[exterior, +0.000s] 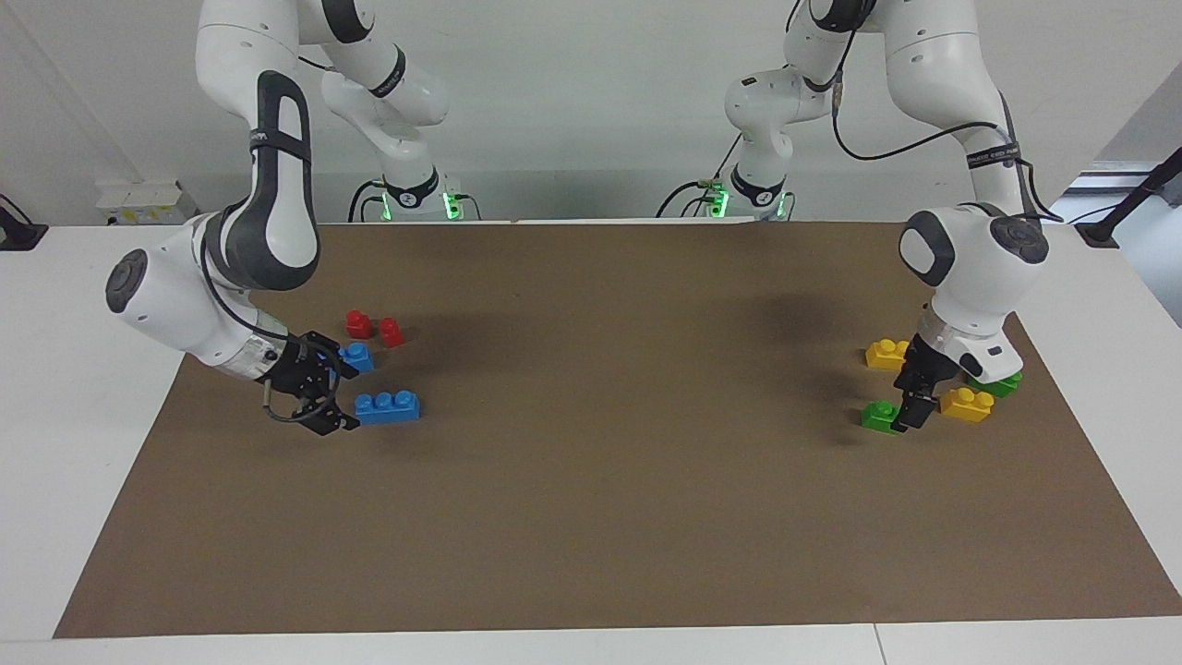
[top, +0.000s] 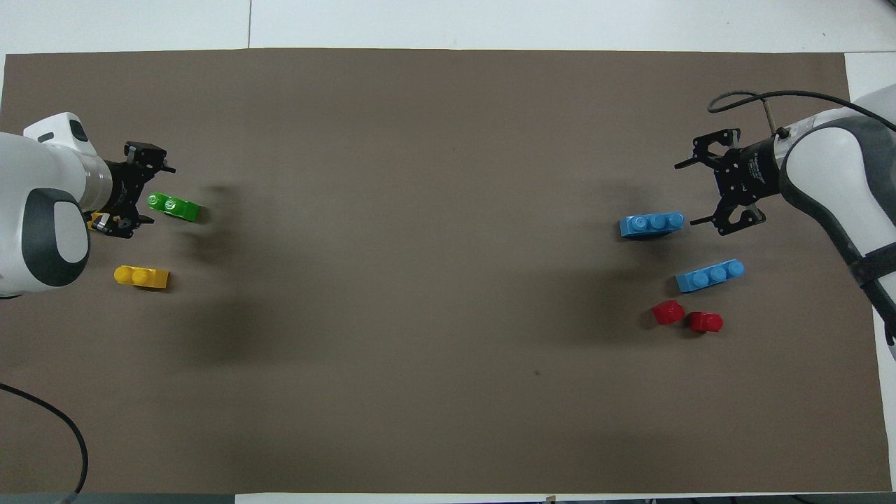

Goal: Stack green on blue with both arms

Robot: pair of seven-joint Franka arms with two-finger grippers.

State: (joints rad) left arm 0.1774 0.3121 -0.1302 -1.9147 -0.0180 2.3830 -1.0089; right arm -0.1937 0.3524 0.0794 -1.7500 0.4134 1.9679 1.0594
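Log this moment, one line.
left tool: open, at green brick | right tool: open, beside blue brick | nothing stacked

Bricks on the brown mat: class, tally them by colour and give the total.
Blue three-stud bricks: 2
Red single-stud blocks: 2
Green two-stud bricks: 2
Yellow two-stud bricks: 2
Total: 8

A white counter point(exterior: 74, 443) carries a wide brown mat point(exterior: 591, 480) that covers most of it. A plain white wall point(exterior: 572, 111) rises at the robots' end, with a small white box point(exterior: 138, 201) resting against it.
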